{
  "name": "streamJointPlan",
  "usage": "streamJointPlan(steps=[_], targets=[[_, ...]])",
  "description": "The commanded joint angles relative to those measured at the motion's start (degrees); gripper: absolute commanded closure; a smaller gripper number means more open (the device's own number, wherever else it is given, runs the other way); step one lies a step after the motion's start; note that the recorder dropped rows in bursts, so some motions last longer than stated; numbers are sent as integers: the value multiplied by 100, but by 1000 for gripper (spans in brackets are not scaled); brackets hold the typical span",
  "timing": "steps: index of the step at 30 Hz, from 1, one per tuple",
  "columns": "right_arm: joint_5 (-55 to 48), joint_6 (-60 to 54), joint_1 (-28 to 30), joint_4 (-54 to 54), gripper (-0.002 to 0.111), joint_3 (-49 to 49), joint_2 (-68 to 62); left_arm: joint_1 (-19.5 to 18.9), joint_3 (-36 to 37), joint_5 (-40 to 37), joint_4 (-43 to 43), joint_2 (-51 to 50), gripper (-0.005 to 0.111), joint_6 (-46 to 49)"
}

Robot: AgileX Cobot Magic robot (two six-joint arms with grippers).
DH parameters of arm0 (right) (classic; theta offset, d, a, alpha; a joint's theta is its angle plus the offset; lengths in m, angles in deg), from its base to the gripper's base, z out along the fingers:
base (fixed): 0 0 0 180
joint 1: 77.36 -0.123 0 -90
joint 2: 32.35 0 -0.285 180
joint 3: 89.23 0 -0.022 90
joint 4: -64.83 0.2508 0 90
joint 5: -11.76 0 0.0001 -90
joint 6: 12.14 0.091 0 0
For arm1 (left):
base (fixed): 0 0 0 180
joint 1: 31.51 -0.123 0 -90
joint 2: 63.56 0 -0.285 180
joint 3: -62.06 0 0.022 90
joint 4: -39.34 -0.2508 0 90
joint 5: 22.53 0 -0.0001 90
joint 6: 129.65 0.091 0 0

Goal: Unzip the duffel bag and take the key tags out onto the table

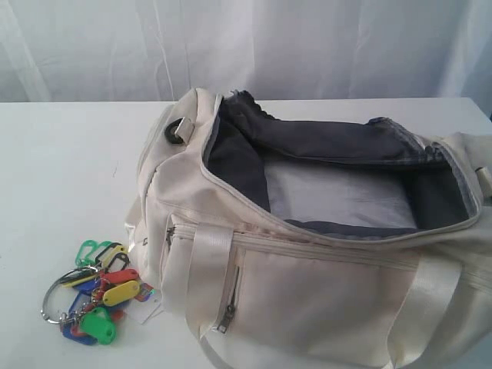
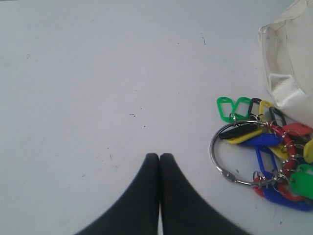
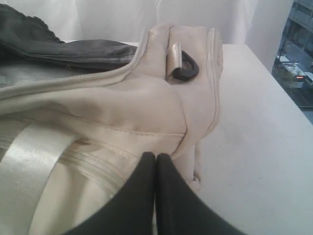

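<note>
Left hand (image 2: 159, 157) pinched together, empty, over the surface (image 2: 98, 73); key tags (image 2: 266, 152) lie near it, outside the unzipped bag (image 1: 307, 292). My right hand (image 3: 156, 157), also together, hovers at the bag's end. I judge both should lift straight up, snagging nothing.

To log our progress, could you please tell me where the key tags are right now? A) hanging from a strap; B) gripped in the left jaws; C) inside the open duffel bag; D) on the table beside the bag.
D: the key tags lie on the white table beside the unzipped duffel bag, with nothing gripping them.
</note>
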Motion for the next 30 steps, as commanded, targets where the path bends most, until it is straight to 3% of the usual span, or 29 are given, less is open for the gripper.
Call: streamJointPlan(steps=[1, 30], targets=[[38, 4, -231, 72, 108, 28, 38, 55, 20, 17, 19, 31, 106, 0], [38, 4, -231, 72, 108, 28, 38, 223, 20, 17, 17, 31, 106, 0]])
